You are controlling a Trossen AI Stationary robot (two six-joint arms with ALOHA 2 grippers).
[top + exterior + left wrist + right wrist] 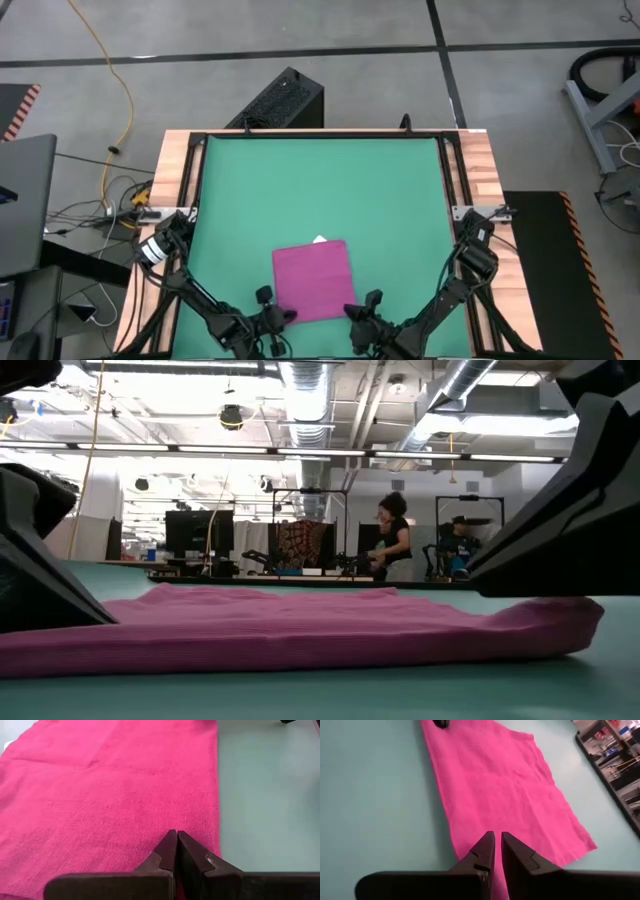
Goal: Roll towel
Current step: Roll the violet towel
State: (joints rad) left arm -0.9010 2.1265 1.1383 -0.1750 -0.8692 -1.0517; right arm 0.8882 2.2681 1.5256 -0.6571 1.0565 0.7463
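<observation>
The magenta towel [313, 280] lies spread flat on the green mat [320, 190], with its white tag [320, 240] at the far edge. My left gripper [285, 317] is shut at the towel's near left corner, and the left wrist view [177, 834] shows its fingers over the cloth. My right gripper [352, 312] is partly open at the near right corner, and it also shows in the right wrist view [496, 835]. In the low view the towel [300, 630] lies flat between two dark finger shapes. My left gripper is shut on the towel near its near left corner [165, 827], slanting down from the near side. Its own fingers hide the cloth's edge, so the layers cannot be told. The towel lies flat on the mat. My right gripper is partly open at the towel's near right corner [470, 847], slanting down from the near side. The fingers hide the corner itself. That end of the towel [585, 612] stands slightly raised, and the remainder lies flat on the mat.
The mat is bare to the far side, left and right of the towel. Black rails [190, 190] and wooden strips [480, 170] border the mat. In the low view a person [392, 545] stands far off in the room behind the table.
</observation>
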